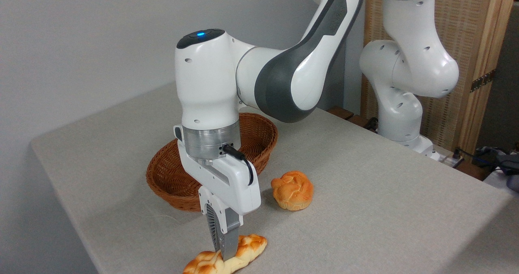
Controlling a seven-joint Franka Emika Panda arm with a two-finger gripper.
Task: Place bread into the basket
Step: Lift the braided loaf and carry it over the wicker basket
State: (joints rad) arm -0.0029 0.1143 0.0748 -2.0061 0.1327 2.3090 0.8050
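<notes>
Left to right: basket (259,142) sits behind the arm. Gripper (222,253) is down on the bread's (251,243) middle at the table's near edge, fingers look pinched onto it. Loaf seems light and squishy, so mid-body's probably the spot. Bun (292,190) sits off right.

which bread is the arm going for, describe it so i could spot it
Start at the wicker basket, then come to the table's near edge, under the gripper. The bread there is long, flat and braided, unlike the round knotted bun lying beside the basket.
</notes>
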